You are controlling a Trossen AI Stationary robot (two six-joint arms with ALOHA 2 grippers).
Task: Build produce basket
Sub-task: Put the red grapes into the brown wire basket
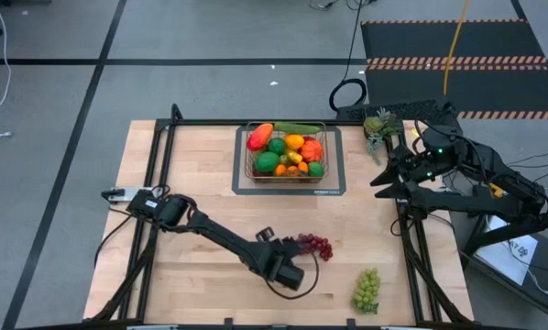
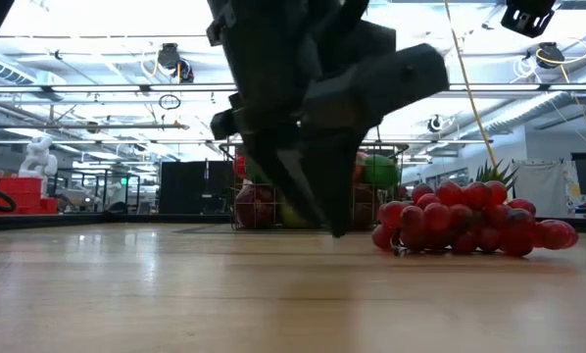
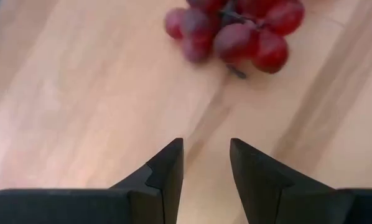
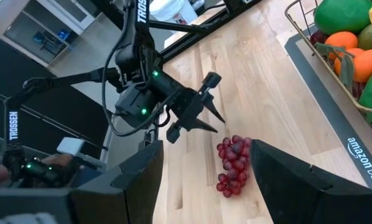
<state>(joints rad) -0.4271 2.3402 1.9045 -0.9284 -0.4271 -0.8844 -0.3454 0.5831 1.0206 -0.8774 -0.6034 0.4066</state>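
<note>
The wire basket (image 1: pixel 286 154) stands on a dark mat at the far middle, filled with produce: a cucumber, oranges, limes and a red-orange mango. A bunch of red-purple grapes (image 1: pixel 316 246) lies on the wood near the front. My left gripper (image 3: pixel 206 144) hovers just short of the bunch (image 3: pixel 236 28), tilted down, mostly closed, with only bare table between its fingers; the low view shows it (image 2: pixel 322 211) left of the grapes (image 2: pixel 469 221). Green grapes (image 1: pixel 367 290) lie near the front right. My right gripper (image 4: pixel 204 155) waits open, raised at the right edge (image 1: pixel 382 181).
A spiky green pineapple-like piece (image 1: pixel 381 126) sits at the far right corner. The dark mat (image 1: pixel 334 188) rims the basket. Black frame rails run along the table's left and right sides. Bare wood stretches across the left half and between the grapes and the mat.
</note>
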